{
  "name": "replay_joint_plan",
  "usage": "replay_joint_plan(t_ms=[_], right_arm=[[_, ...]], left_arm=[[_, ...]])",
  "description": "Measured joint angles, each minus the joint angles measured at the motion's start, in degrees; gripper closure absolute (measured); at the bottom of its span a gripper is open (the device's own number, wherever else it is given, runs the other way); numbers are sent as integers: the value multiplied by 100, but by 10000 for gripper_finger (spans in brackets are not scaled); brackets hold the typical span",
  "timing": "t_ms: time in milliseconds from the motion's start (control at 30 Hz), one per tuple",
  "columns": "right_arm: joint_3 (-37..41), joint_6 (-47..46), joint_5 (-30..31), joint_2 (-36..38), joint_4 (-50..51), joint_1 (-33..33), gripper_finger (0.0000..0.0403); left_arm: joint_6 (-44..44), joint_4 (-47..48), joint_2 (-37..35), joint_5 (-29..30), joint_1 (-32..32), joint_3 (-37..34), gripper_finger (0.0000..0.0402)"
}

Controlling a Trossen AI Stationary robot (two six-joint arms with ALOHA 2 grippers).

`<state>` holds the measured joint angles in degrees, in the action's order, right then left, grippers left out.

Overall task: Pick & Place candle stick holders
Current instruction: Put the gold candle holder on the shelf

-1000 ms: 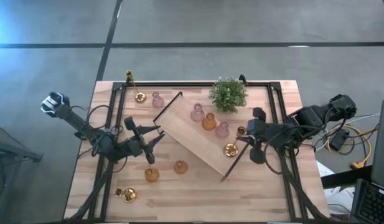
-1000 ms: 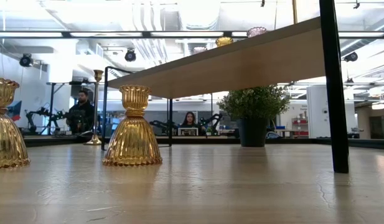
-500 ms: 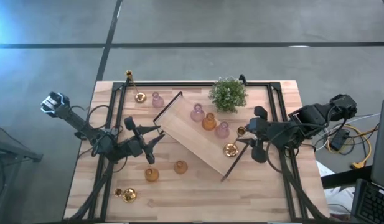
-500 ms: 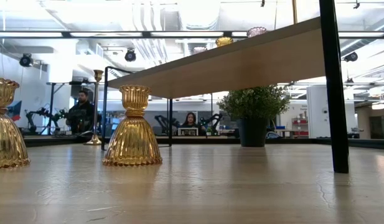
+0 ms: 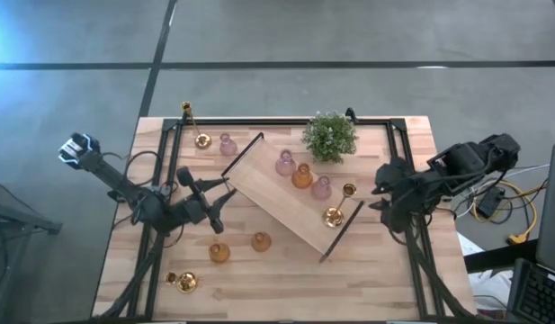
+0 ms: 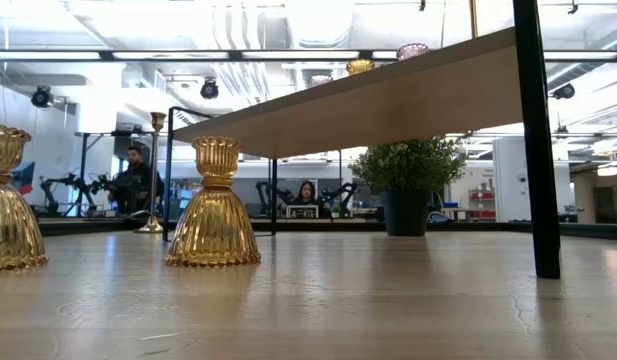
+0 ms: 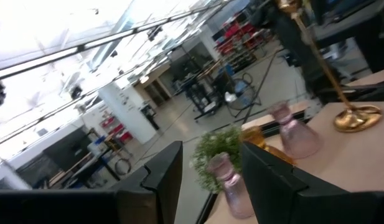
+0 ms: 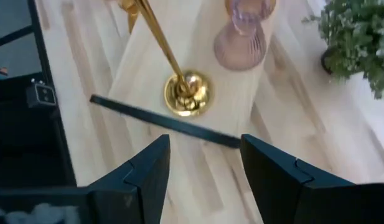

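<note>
Your right arm reached in high from the table's right edge, its right gripper (image 5: pixel 382 187) released and empty just beside the long wooden tray (image 5: pixel 279 200). The left gripper (image 5: pixel 208 194), fingers spread on nothing, lay at the tray's other end. The tall-stemmed gold holder (image 8: pixel 179 81) stood on the tray's right end, shiny brass, apparently upright, though the overhead view foreshortened it.
</note>
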<state>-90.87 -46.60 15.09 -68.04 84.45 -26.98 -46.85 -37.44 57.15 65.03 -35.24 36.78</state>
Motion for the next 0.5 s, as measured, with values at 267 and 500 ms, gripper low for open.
replay_joint_plan(t_ms=[267,500], right_arm=[[224,352,1211,624,81,-785,253],[1296,423,2997,2157,-331,-1377,332]], left_arm=[[-214,149,-176,62,0,63,239],[-127,503,-370,60,0,54,239]])
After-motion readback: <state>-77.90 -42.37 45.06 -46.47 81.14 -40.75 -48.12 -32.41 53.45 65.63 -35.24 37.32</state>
